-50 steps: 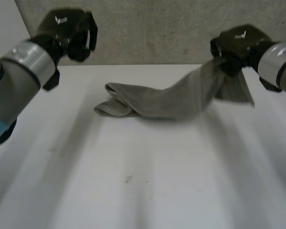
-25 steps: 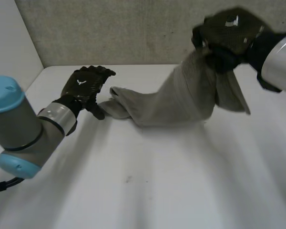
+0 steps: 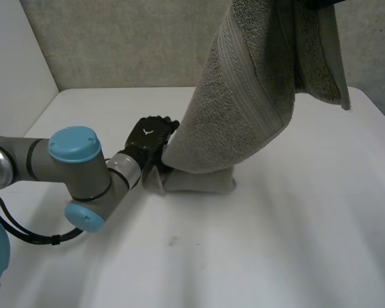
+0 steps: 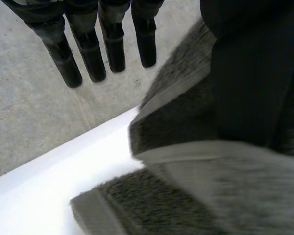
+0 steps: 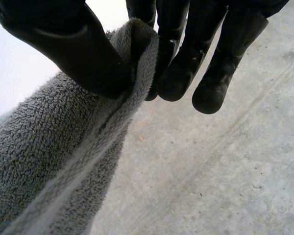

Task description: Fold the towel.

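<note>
Towel (image 3: 244, 115) hanging from the right hand (image 5: 63, 44), lower end bunched on the table (image 3: 276, 244).
The right hand's thumb and fingers (image 5: 181, 68) pinch the top edge, with the cloth squeezed between them and the rest draping down. The left hand (image 3: 149, 138) sits low on the table, right up against the towel's bottom end. Its fingers (image 4: 90, 56) are straight and a bit apart, reaching past the cloth without closing on it, and the folded towel lies under the palm by the thumb.
</note>
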`<state>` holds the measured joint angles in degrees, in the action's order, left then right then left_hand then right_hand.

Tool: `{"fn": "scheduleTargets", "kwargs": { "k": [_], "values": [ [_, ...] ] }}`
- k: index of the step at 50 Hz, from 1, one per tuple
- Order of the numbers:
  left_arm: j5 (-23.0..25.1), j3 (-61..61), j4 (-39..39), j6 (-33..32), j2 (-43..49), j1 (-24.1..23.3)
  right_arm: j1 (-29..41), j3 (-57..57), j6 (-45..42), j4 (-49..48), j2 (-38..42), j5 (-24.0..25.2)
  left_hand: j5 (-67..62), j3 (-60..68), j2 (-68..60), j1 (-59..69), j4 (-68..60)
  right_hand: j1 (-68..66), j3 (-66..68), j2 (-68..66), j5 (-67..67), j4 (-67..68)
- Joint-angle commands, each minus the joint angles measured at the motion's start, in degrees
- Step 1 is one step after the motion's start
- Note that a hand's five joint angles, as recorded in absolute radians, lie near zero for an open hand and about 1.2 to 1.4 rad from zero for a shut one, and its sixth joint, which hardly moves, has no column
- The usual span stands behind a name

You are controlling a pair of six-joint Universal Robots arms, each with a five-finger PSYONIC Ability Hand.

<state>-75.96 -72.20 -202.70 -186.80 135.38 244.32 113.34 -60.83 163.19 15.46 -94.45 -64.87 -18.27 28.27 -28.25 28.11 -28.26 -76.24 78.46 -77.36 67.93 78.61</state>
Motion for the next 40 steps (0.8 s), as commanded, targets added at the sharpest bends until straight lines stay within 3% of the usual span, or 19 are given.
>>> {"fn": "scheduleTargets", "kwargs": {
  "k": [1,7,12,14,18,21,27,29,34,40],
  "values": [
    [-0.15,1.01,0.2,0.47,-0.03,-0.24,-0.93,-0.61,-0.15,-0.34,0.23,-0.52,-51.73,51.73,-51.75,51.89,-51.74,-3.76,1.54,-2.64,2.07,1.39],
    [-0.51,0.39,0.99,0.65,-3.81,1.34,-1.1,-1.22,-0.15,-0.34,1.11,-0.87,-51.73,51.73,-51.75,51.89,-51.74,-3.76,1.54,-2.64,2.07,1.39],
    [-0.24,-4.26,1.6,0.56,-10.93,7.23,-2.77,-1.75,-0.5,-0.25,2.34,-0.96,-51.73,51.73,-51.75,51.89,-51.74,-3.76,1.54,-2.64,2.07,1.39],
    [0.81,-8.99,1.69,0.73,-16.97,10.73,-4.7,-2.01,-0.5,-0.17,4.0,-0.88,-51.73,51.73,-51.75,51.89,-51.74,-3.76,1.54,-2.64,2.07,1.39],
    [4.58,-14.53,1.78,1.61,-24.62,12.85,-7.07,-2.71,-0.41,-0.16,4.98,-0.52,-51.73,51.73,-51.75,51.89,-51.74,-3.76,1.54,-2.64,2.07,1.39],
    [5.91,-15.95,2.04,2.49,-27.54,13.12,-7.34,-3.07,-0.41,-0.16,4.98,-0.52,-51.73,51.73,-51.75,51.89,-51.74,-3.76,1.54,-2.64,2.07,1.39],
    [9.78,-22.19,5.82,6.18,-41.69,15.22,-7.96,-4.38,-0.24,-0.08,4.98,-0.61,-51.73,51.73,-51.75,51.89,-51.74,-3.76,1.54,-2.64,2.07,1.39],
    [10.91,-23.33,8.79,7.15,-49.3,15.92,-8.22,-4.65,-0.5,0.54,4.98,-0.79,-51.73,51.73,-51.75,51.89,-51.74,-3.76,1.54,-2.64,2.07,1.39],
    [11.27,-23.95,14.68,7.33,-58.19,16.19,-11.46,-5.27,-0.68,3.07,4.98,-0.44,-51.73,51.73,-51.75,51.89,-51.74,-3.76,1.54,-2.64,2.07,1.39],
    [11.71,-26.68,17.33,6.98,-60.32,16.37,-14.55,-5.0,-1.47,8.36,7.53,0.8,-51.73,51.73,-51.75,51.89,-51.74,-3.76,1.54,-2.64,2.07,1.39]
  ]
}}
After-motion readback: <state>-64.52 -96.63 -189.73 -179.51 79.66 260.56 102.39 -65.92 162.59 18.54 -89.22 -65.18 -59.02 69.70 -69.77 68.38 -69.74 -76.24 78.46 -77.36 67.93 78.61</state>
